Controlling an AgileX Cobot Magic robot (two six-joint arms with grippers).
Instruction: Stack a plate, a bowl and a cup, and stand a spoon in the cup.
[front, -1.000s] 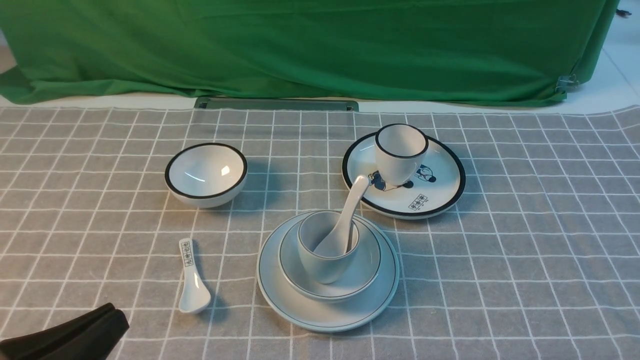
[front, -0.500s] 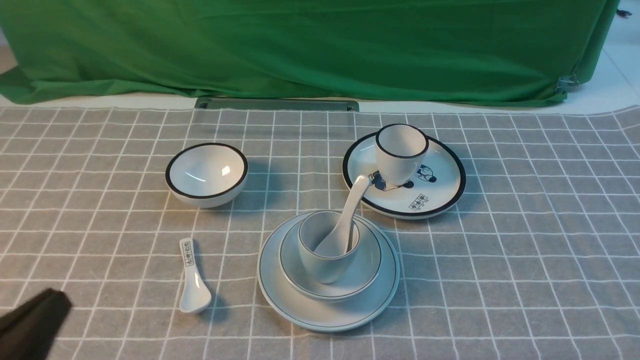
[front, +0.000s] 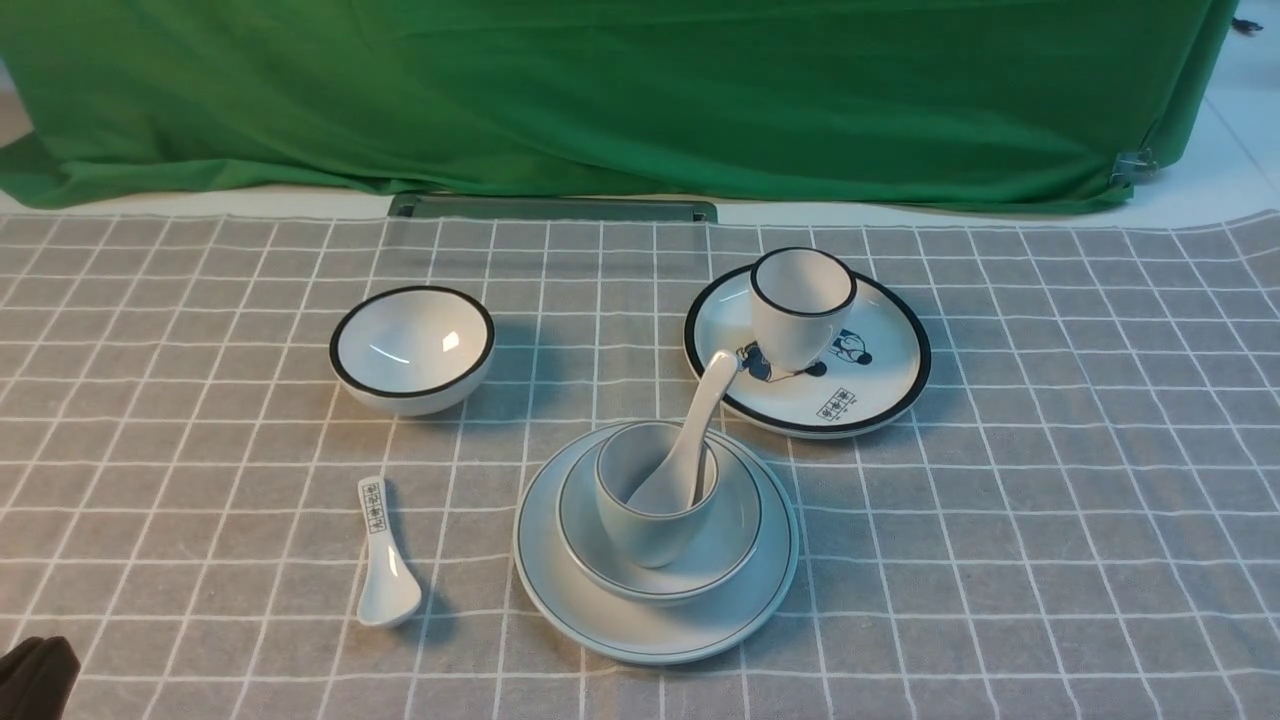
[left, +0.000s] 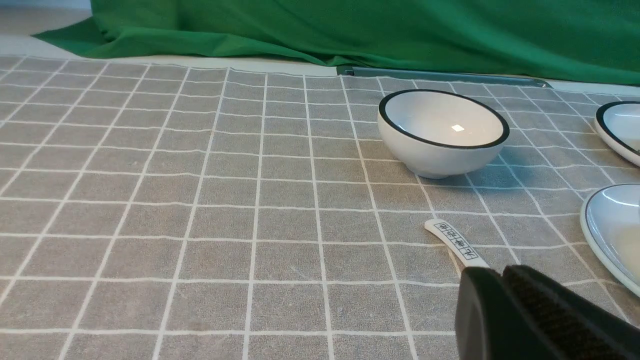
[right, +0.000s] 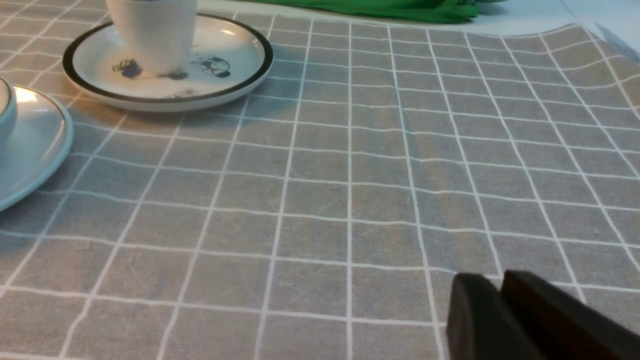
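The stack stands finished at centre: plate (front: 655, 635), bowl (front: 735, 550) on it, cup (front: 650, 530) in the bowl, spoon (front: 695, 430) in the cup, its handle leaning up and away toward the far right. My left gripper (left: 500, 272), fingers pressed together and empty, sits low at the near-left corner, well apart from the stack (the nearer arm, in my judgement). My right gripper (right: 500, 281) holds nothing, its fingers looking nearly together.

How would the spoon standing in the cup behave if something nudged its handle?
The spoon leans on the cup's rim, handle well above it, so it would probably slide round or tip out. It looks glazed: likely stiff, slippery, chippable.
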